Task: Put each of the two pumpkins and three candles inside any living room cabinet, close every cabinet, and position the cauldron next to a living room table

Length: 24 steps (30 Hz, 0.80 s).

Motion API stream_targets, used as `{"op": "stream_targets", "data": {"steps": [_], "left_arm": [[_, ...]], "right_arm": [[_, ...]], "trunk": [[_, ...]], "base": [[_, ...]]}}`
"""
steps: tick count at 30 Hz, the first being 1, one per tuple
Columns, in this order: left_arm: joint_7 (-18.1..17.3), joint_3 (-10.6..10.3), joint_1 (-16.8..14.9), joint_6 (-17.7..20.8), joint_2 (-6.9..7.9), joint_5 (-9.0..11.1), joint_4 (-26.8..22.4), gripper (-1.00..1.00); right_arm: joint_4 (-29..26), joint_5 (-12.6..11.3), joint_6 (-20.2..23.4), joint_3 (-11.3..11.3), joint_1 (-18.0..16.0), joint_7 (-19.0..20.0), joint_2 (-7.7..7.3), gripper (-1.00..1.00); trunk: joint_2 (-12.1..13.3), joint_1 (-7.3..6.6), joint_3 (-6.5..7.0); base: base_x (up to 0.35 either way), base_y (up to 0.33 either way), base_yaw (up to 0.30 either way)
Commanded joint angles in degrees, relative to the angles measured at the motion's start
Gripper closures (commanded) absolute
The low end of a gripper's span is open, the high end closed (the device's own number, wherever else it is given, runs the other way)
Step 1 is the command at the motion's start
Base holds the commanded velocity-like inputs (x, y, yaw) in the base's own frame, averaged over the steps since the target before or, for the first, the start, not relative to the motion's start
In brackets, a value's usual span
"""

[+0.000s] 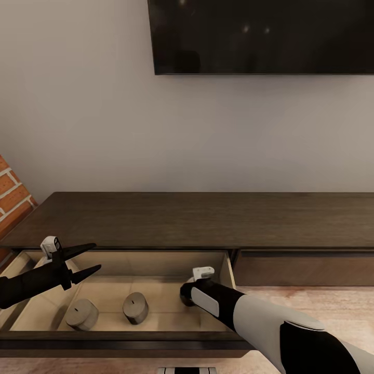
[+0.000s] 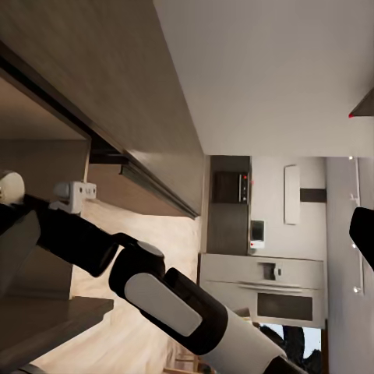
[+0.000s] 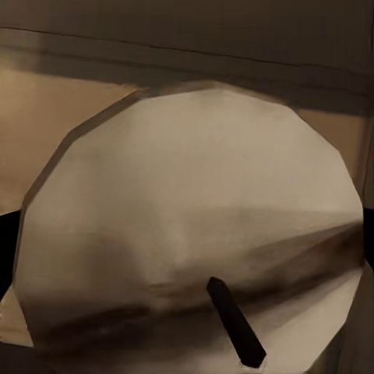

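Lighting: even, soft, moderately bright in the head view; no single source evident; faint specks of glare on the dark television (image 1: 259,36); the open drawer (image 1: 156,270) shaded under the cabinet top (image 1: 208,218); right wrist view dim, soft, close-range blur over a pale candle top (image 3: 195,202); renders slightly smeared throughout.

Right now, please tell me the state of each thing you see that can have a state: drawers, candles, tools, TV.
Left drawer: pulled open.
Right drawer: closed.
Two candles: lying inside the left drawer, apart from each other.
Third candle: held in the right tool, over the open drawer.
Right tool: shut on the third candle.
Left tool: open, empty, above the drawer's left end.
TV: screen dark.
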Motion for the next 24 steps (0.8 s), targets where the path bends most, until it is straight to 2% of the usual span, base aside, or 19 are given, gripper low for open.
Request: {"op": "stream_targets", "data": {"steps": [1,4,8,9,11,12,14,18,24], "left_arm": [[0.3,0.0,0.0,0.2,0.01,0.3,0.0,-1.0],[0.3,0.0,0.0,0.2,0.0,0.3,0.0,-1.0],[0.3,0.0,0.0,0.2,0.0,0.3,0.0,-1.0],[0.3,0.0,0.0,0.2,0.0,0.3,0.0,-1.0],[0.3,0.0,0.0,0.2,0.0,0.3,0.0,-1.0],[0.3,0.0,0.0,0.2,0.0,0.3,0.0,-1.0],[0.3,0.0,0.0,0.2,0.0,0.3,0.0,-1.0],[0.3,0.0,0.0,0.2,0.0,0.4,0.0,-1.0],[0.3,0.0,0.0,0.2,0.0,0.4,0.0,-1.0]], "right_arm": [[-0.1,-0.4,-1.0,0.4,-0.1,-0.3,0.0,-1.0],[-0.1,0.4,-3.1,1.2,-0.1,0.0,0.0,-1.0],[0.0,0.8,-3.3,2.0,-0.1,0.9,0.0,-1.0],[0.1,0.6,-2.4,2.1,-0.1,1.1,0.0,-1.0],[0.3,-0.3,3.2,1.8,-0.1,1.1,0.0,-1.0],[0.4,-1.3,6.3,1.4,-0.1,1.2,0.0,-1.0],[0.4,-4.5,9.3,0.6,-0.1,1.2,0.0,-1.0],[0.5,-6.1,9.9,0.3,-0.1,1.2,0.0,-1.0],[0.6,-6.3,9.8,0.3,-0.1,1.2,0.0,-1.0]], "trunk": [[0.0,-0.01,-0.05],[0.0,-0.01,-0.05],[0.0,-0.01,-0.05],[0.0,-0.01,-0.05],[0.0,-0.01,-0.05],[0.0,-0.01,-0.05],[0.0,-0.01,-0.05],[0.0,-0.01,-0.05],[0.0,-0.01,-0.05]], "base": [[0.0,0.0,0.0],[0.0,0.0,0.0],[0.0,0.0,0.0],[0.0,0.0,0.0],[0.0,0.0,0.0],[0.0,0.0,0.0],[0.0,0.0,0.0],[0.0,0.0,0.0],[0.0,0.0,0.0]]}}
